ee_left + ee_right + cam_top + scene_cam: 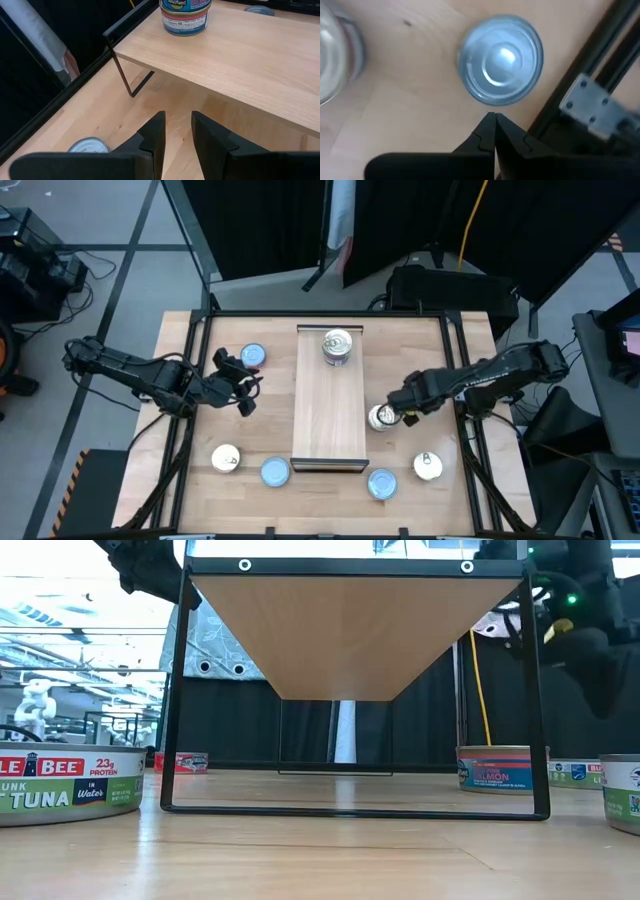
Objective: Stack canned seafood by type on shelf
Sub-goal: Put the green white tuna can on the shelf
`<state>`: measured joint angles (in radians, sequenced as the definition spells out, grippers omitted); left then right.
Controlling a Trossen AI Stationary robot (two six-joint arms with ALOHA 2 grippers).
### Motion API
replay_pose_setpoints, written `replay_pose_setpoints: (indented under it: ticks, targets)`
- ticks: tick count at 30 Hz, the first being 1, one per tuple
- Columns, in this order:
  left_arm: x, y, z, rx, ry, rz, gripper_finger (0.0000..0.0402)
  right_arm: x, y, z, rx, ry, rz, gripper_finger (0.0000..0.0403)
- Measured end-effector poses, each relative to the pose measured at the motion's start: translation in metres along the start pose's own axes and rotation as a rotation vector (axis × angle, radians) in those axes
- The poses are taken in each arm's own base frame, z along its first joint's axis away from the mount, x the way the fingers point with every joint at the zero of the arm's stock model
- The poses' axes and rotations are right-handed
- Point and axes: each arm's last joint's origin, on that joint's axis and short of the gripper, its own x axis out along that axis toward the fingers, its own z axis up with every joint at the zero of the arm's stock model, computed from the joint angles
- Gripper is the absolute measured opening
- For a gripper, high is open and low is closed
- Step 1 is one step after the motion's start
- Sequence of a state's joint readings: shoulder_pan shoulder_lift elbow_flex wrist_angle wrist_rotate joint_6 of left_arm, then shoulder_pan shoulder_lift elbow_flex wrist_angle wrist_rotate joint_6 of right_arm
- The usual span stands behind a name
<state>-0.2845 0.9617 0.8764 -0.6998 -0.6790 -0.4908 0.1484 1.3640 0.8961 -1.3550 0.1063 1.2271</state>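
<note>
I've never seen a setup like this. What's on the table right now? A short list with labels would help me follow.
Shelf: long wooden board on a black frame, mid-table
On the shelf: one tin at its far end
Tins on the table: six around the shelf, among them a blue-topped one by the left arm and a silver one under the right arm
Left fingers: slightly apart, empty, pointing toward the shelf
Right fingers: shut, empty, above a tin

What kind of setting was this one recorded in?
Probably a robotics lab or workshop, not a kitchen or store. A plank table fenced by a black metal frame carries a small shelf and tins, with black curtains behind and cables on the grey floor.
</note>
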Motion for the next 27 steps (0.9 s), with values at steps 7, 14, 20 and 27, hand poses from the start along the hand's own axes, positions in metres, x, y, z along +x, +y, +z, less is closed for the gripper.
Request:
replay_pose_setpoints:
  ticks: [7,14,20,27]
  targets:
    - [-0.002,-0.002,-0.001,0.007,-0.003,-0.016,0.0097,0.019,0.006,-0.010,0.138,-0.015,0.031,0.0000]
    - [-0.002,-0.003,0.001,0.022,-0.015,-0.024,0.0097,0.034,0.003,-0.014,0.208,-0.015,0.004,0.0000]
    - [-0.002,-0.004,0.002,0.014,-0.025,-0.029,0.0097,0.045,0.004,-0.014,0.229,-0.035,0.025,0.0000]
    - [-0.002,-0.004,0.002,0.014,-0.025,-0.029,0.0097,0.047,0.004,-0.013,0.233,-0.053,0.024,0.0000]
